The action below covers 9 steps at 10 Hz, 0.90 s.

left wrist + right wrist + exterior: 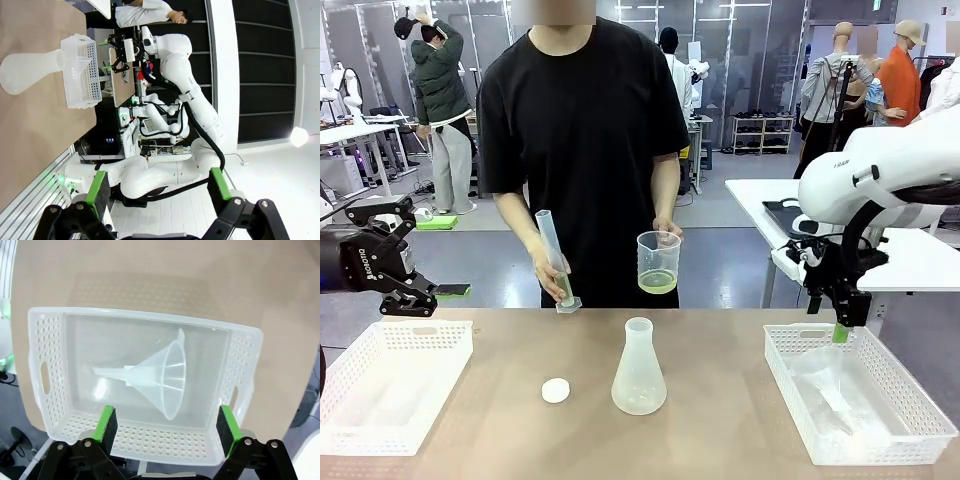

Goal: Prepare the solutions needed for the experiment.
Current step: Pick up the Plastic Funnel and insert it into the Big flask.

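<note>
- L gripper (158, 172): far left of the front view, above the L basket's rear edge, aimed sideways toward frame right. Jaws spread wide, nothing between them.
- L basket (395, 385): white perforated plastic, lower left on the table (720, 440).
- Cap (555, 390): small white disc lying flat on the table, lower centre-left, near the flask but not touching it.
- Cylinder (552, 255): clear graduated cyl., tilted with its top toward frame left. Person's picture-left hand (553, 285) grips it low down. Base sits at the table's far edge; can't tell if it touches.
- Flask (639, 370): translucent conical flask, upright, centre of the table, neck open.
- Beaker (658, 262): clear w/ scale marks, held up by the person's picture-right hand (668, 228), just behind the table's far edge, right of the cyl.
- Solutions (657, 284): thin pale yellow-green layer in the bottom of the beaker.
- R gripper (167, 422): right of frame, pointing straight down over the R basket. Jaws fully apart, gripping nothing.
- R basket (790, 375): white perforated, lower right on the table.
- Funnel (160, 375): clear plastic, lying on its side inside the R basket. In the R wrist view its stem points frame left and its mouth frame right.
</note>
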Tool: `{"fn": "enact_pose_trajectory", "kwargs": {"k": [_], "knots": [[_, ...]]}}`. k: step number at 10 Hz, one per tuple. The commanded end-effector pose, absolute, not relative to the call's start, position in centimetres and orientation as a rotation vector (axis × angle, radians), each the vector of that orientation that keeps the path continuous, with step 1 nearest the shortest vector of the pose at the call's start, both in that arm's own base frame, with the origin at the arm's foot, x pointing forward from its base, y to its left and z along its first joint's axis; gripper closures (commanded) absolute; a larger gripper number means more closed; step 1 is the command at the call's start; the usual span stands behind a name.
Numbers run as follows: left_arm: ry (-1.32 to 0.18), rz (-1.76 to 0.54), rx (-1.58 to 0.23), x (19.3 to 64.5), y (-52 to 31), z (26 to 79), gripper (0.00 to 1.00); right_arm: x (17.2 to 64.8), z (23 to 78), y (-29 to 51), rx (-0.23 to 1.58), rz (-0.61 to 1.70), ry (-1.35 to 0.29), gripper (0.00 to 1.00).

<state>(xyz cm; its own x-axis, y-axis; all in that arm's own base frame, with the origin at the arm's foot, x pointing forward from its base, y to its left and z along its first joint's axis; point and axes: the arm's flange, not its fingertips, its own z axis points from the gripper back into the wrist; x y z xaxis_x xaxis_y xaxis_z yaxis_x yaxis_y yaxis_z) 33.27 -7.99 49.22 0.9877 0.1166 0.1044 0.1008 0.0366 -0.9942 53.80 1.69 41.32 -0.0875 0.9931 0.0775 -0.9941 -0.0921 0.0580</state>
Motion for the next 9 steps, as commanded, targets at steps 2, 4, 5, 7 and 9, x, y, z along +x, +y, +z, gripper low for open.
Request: {"fn": "enact_pose_trajectory", "kwargs": {"k": [2, 4, 5, 7, 9], "knots": [[-0.168, 0.006, -1.547, 33.2, -8.1, 49.3, 0.00, 53.9, 39.1, 1.6, 0.139, 1.649, 0.064, 0.00], [-0.168, 0.006, -1.547, 33.2, -8.1, 49.3, 0.00, 54.4, 37.7, 1.5, 0.180, 1.658, 0.080, 0.00], [-0.168, 0.006, -1.547, 33.2, -8.1, 49.3, 0.00, 54.8, 37.0, 1.6, 0.208, 1.663, 0.107, 0.00], [-0.168, 0.006, -1.547, 33.2, -8.1, 49.3, 0.00, 55.9, 35.9, 1.5, 0.262, 1.674, 0.141, 0.00], [-0.168, 0.006, -1.547, 33.2, -8.1, 49.3, 0.00, 56.5, 35.5, 1.2, 0.293, 1.672, 0.179, 0.00]]}}
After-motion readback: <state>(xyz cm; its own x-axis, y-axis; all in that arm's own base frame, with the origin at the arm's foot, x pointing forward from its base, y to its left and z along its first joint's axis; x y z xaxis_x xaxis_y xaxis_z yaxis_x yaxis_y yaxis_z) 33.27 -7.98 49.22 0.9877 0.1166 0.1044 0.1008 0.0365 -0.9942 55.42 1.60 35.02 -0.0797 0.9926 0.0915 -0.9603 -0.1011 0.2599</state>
